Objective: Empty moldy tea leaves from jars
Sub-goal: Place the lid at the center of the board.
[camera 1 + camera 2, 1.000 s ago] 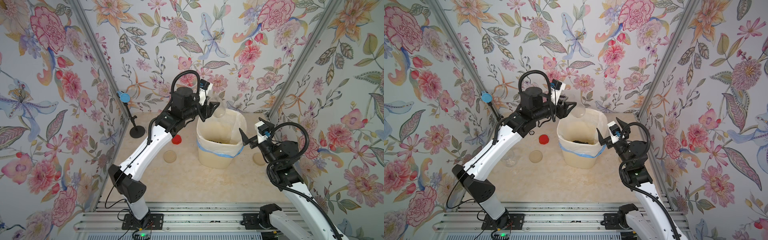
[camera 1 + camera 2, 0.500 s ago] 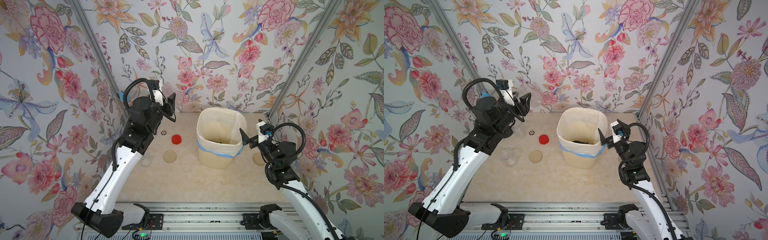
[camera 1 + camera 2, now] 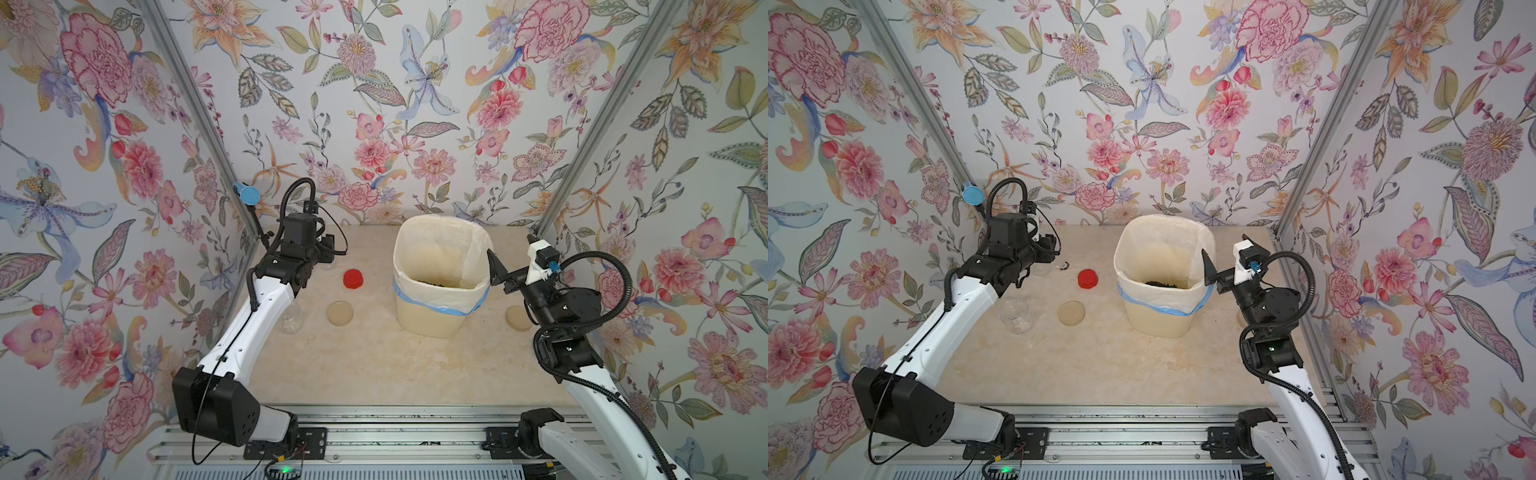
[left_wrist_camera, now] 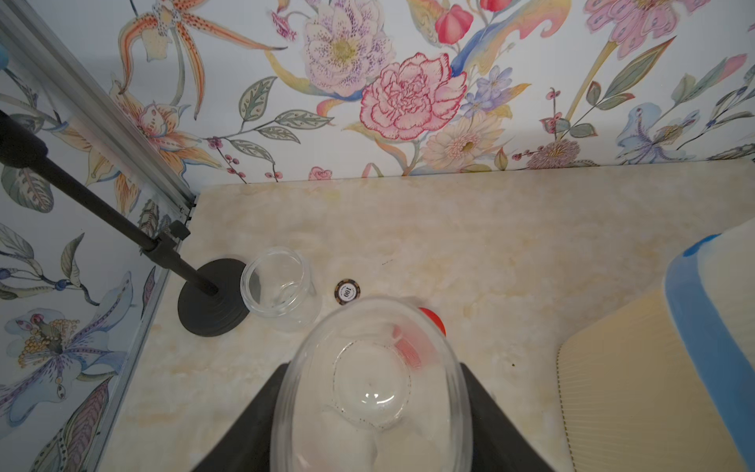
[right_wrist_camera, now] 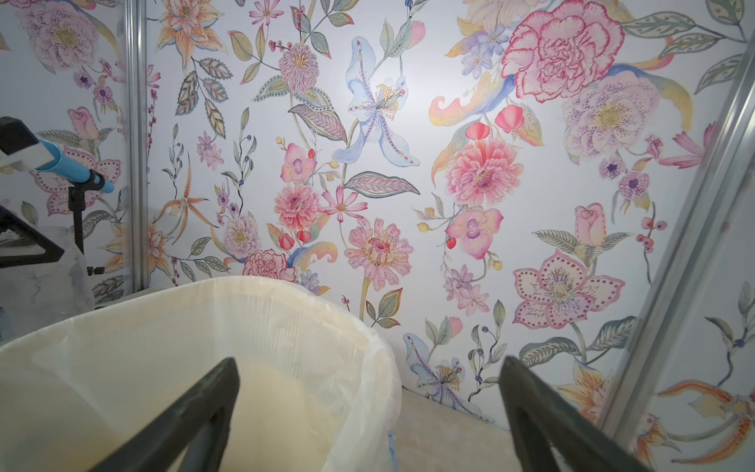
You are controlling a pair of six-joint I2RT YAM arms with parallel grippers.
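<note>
Left claw [image 3: 1047, 255] pinches an empty squat see-through jar [image 4: 369, 367] at the beige table's [image 3: 1100, 365] ten o'clock; right claw [image 5: 369, 363] gapes idle. Dark crumbly tea leaves [image 3: 1163, 284] lie in the cream ribbed bin [image 3: 1158, 316]. Put-down step, I'd say: lower upright, release.

A cream ribbed bin [image 3: 440, 316] stood toward the back of the marbled beige desk [image 3: 374, 365]. A white liner [image 3: 473, 249] was folded over its rim, and a blue band [image 4: 711, 347] ran around it. Well to the bin's left, by the wall corner, a black stand [image 4: 212, 304] with a round base carried a blue tip [image 3: 248, 194]. A small poker chip [image 4: 347, 291] lay between stand and bin, nearer the stand. Floral wallpaper [image 3: 415, 83] rose behind the bin, and a metal rail [image 3: 395, 436] ran in front of it.
</note>
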